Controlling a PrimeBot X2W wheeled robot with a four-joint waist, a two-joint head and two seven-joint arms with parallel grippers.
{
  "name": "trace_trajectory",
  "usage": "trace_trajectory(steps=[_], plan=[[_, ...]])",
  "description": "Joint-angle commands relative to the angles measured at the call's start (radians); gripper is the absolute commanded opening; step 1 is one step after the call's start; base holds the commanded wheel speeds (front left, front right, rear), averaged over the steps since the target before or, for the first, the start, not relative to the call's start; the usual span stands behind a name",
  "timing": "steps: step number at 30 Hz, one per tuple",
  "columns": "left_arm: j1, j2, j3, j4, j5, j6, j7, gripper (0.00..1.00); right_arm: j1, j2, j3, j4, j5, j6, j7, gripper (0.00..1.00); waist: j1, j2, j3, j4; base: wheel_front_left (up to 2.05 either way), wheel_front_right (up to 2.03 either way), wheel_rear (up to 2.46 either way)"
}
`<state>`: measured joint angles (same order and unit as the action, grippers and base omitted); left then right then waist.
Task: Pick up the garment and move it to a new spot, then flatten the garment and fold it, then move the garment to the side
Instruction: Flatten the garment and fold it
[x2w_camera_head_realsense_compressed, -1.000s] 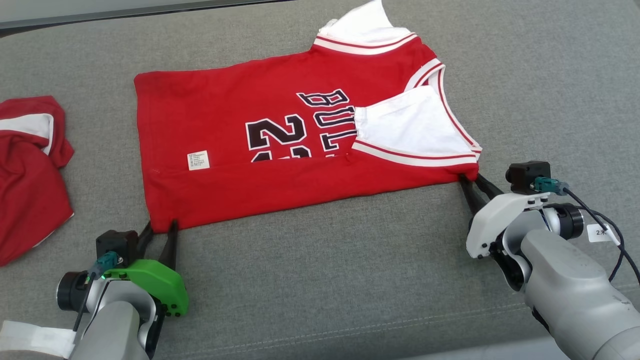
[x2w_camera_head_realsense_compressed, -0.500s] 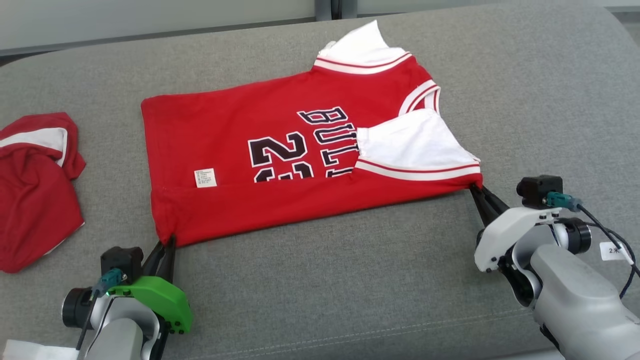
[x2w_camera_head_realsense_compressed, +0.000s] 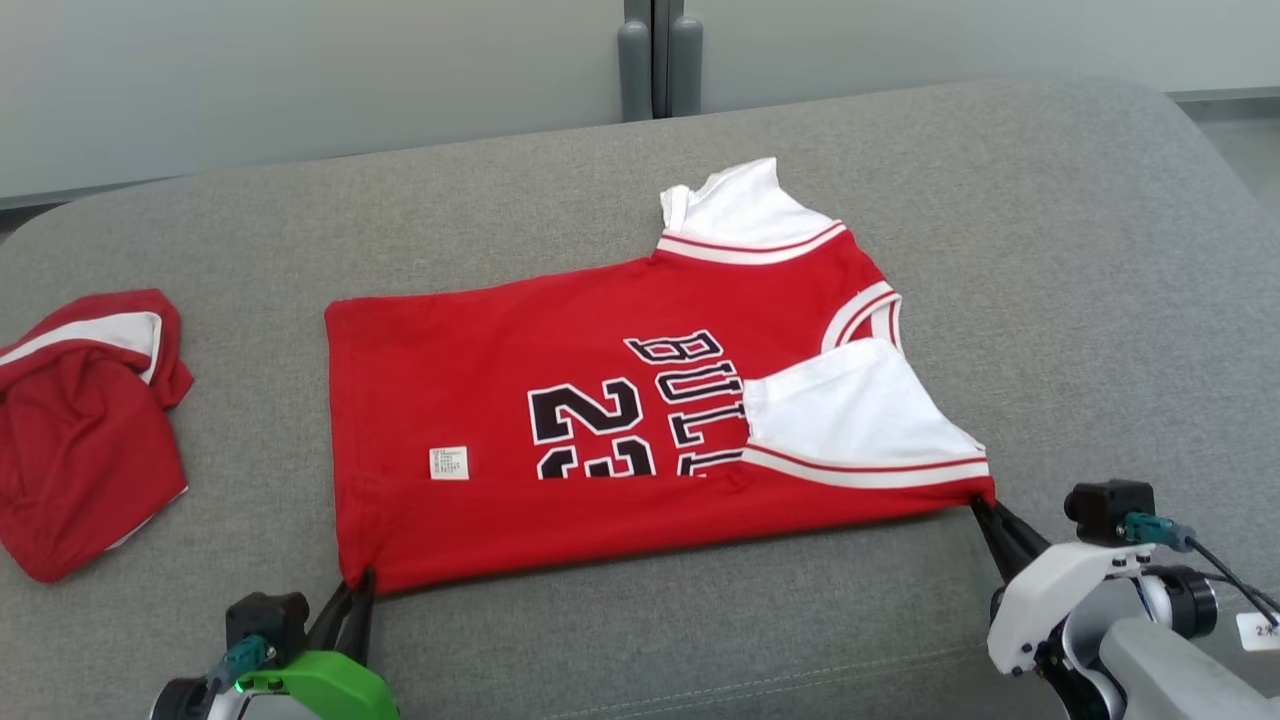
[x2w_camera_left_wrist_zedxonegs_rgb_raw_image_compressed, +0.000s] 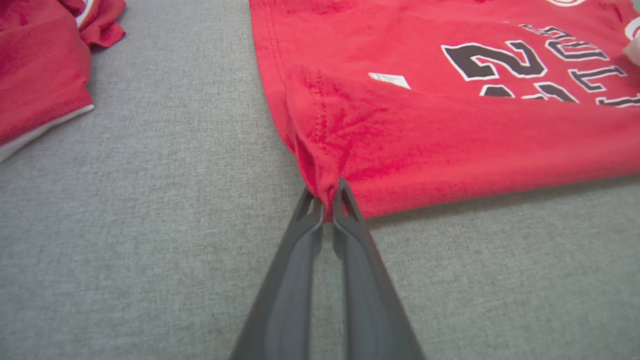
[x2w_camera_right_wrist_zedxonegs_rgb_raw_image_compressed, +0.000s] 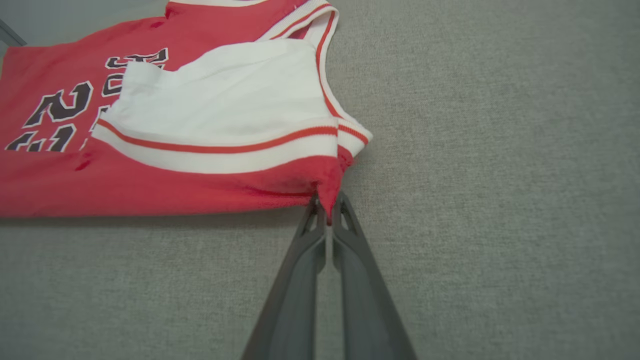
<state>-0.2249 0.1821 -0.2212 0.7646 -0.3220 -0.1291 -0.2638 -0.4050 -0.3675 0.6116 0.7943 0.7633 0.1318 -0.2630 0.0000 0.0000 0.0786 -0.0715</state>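
The left hand (x2w_camera_head_realsense_compressed: 358, 588) and right hand (x2w_camera_head_realsense_compressed: 985, 512) reach forward low, fingers pressed together, each pinching a corner of the garment (x2w_camera_head_realsense_compressed: 480, 400).

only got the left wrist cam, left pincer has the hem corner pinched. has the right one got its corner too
observer: yes, the right pincer is shut on the jersey at its near shoulder corner, just below the folded-in white sleeve.
operator: ok and the other sleeve, folded in as well
observer: no, the far white sleeve lies spread out past the jersey's far edge, not folded in.
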Motion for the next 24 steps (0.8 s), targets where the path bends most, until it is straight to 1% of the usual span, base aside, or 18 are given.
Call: trace_trajectory(steps=[1, 5, 6, 12, 20, 24], plan=[[0.033, 0.006, 0.01, -0.008, -0.006, -0.001, 0.001, 0.0, 0.039, -0.013, -0.006, -0.006, 0.01, -0.002, -0.004, 0.0, 0.0, 0.0, -0.025, -0.012, 0.0, 0.0, 0.0], [0.081, 0.008, 0.028, -0.022, -0.015, 0.0, 0.001, 0.0, 0.091, -0.013, -0.012, -0.027, 0.022, -0.002, 0.002, 0.0, 0.0, 0.0, -0.044, -0.021, 0.0, 0.0, 0.0], [0.102, 0.001, 0.031, -0.033, -0.012, 0.008, 0.001, 0.0, 0.117, -0.013, -0.017, -0.037, 0.027, -0.002, 0.009, 0.0, 0.0, 0.0, -0.053, -0.023, 0.0, 0.0, 0.0], [0.142, -0.004, 0.037, -0.046, -0.016, 0.015, 0.001, 0.0, 0.175, -0.01, -0.042, -0.069, 0.031, -0.002, 0.03, 0.0, 0.0, 0.0, -0.065, -0.027, 0.0, 0.0, 0.0], [0.144, -0.016, 0.034, -0.032, -0.025, 0.014, 0.001, 0.0, 0.162, 0.001, -0.062, -0.083, -0.018, -0.002, 0.04, 0.0, 0.0, 0.0, -0.053, -0.033, 0.0, 0.0, 0.0], [0.157, -0.017, 0.041, -0.028, -0.03, 0.021, 0.001, 0.0, 0.157, 0.009, -0.076, -0.076, -0.041, -0.002, 0.036, 0.0, 0.0, 0.0, -0.052, -0.024, 0.0, 0.0, 0.0]])
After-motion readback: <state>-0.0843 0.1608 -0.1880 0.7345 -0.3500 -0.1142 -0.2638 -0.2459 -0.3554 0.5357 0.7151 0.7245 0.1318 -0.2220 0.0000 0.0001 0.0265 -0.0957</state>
